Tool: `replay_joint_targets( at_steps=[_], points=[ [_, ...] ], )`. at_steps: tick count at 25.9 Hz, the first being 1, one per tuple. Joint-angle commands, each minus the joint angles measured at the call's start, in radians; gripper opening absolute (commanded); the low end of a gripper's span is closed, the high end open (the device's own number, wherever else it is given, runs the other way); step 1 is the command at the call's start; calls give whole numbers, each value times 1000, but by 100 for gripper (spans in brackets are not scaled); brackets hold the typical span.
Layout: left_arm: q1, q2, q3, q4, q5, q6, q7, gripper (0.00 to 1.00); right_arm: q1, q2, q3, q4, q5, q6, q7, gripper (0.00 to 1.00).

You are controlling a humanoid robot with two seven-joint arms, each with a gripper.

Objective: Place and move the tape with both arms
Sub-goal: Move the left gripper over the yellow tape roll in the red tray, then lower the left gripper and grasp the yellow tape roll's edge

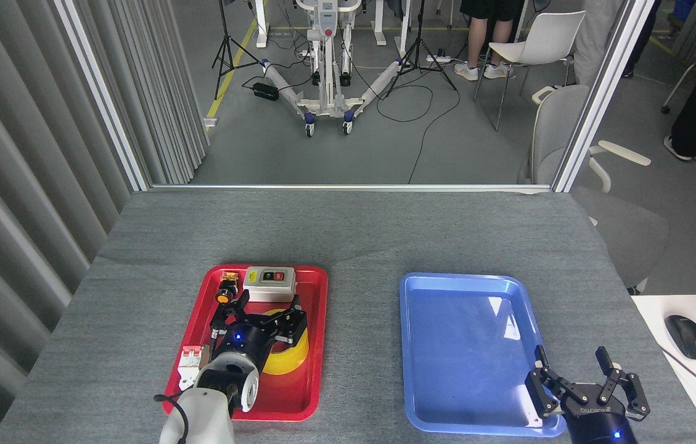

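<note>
The left claw (267, 308) hangs directly over the tape (289, 356) with its fingers spread open, not yet closed on anything. The tape lies in the red tray (317, 345), in the near-right part of it, and only its yellow near and right rim shows past the claw. Behind it in the same tray sit the grey switch box (269, 283) and the yellow-capped push button (224, 295); a small white and red part (189, 364) lies at the tray's left edge.

The step in hand looks like the pick. To do it well, the left claw should come straight down and centred, so that the fingers straddle the roll's wall or close across its whole width, and should shut only once they are below the top rim. A glossy roll may slip from a shallow pinch. Keep the far fingers short of the switch box and the push button.

The roll lies flat. Its axis, through the core, points up, so it has no long axis across the worktop (354, 228) and any approach angle serves.

The right claw (588, 379) is open and empty at the blue tray's (465, 345) near-right corner, well apart from the tape
</note>
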Motion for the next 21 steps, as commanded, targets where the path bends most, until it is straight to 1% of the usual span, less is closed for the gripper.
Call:
replay_joint_targets(
  at_steps=[1,3,4,6,13,21],
  points=[
    [-30,2,0,-15,8,8,-322,100,-2,2,-1,3,1,3,-1,100],
    [-48,9,0,-13,8,12,-474,100,-2,8,-1,3,1,5,-1,100],
    [-55,12,0,-12,8,12,-529,100,-2,15,-1,3,3,5,-1,100],
    [-65,14,0,-5,7,12,-586,100,-4,28,-3,3,7,6,-1,100],
    [-134,52,0,70,10,12,-592,100,-2,28,-8,4,7,6,-1,100],
    [-180,49,-6,166,10,3,-590,100,-7,26,-5,6,9,5,-3,100]
  ],
)
